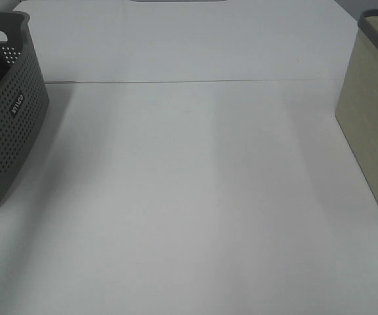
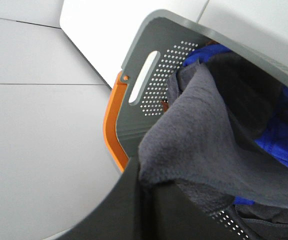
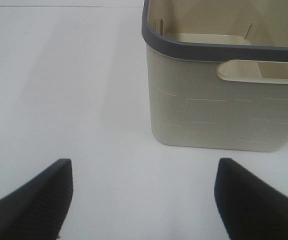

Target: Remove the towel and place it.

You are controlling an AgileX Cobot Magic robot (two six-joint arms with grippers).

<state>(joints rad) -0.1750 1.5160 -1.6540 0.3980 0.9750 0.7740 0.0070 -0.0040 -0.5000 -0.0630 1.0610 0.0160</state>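
In the high view a grey perforated basket (image 1: 8,131) stands at the left edge of the frame and a beige basket (image 1: 373,125) with a dark rim at the right edge. The white table (image 1: 189,197) stretches between them, and neither arm shows in this view.

The left wrist camera looks into the grey basket. The towel (image 2: 199,135) – dark charcoal and fuzzy – is in the basket, lying over a blue cloth (image 2: 284,135) that shows beside and beneath it. One fold of the towel is drawn up out of the heap to the left gripper (image 2: 149,205). Its jaws are pressed together and seem to be pinching that fold, though the exact contact is hidden behind the dark finger. An orange piece (image 2: 111,125) sits against the outside of the basket wall, just beside the handle slot.

The right gripper (image 3: 144,195) hangs over bare table near the beige basket, which is empty as far as its inside can be seen. Its two fingers (image 3: 39,200) stand wide apart – nothing is between them.
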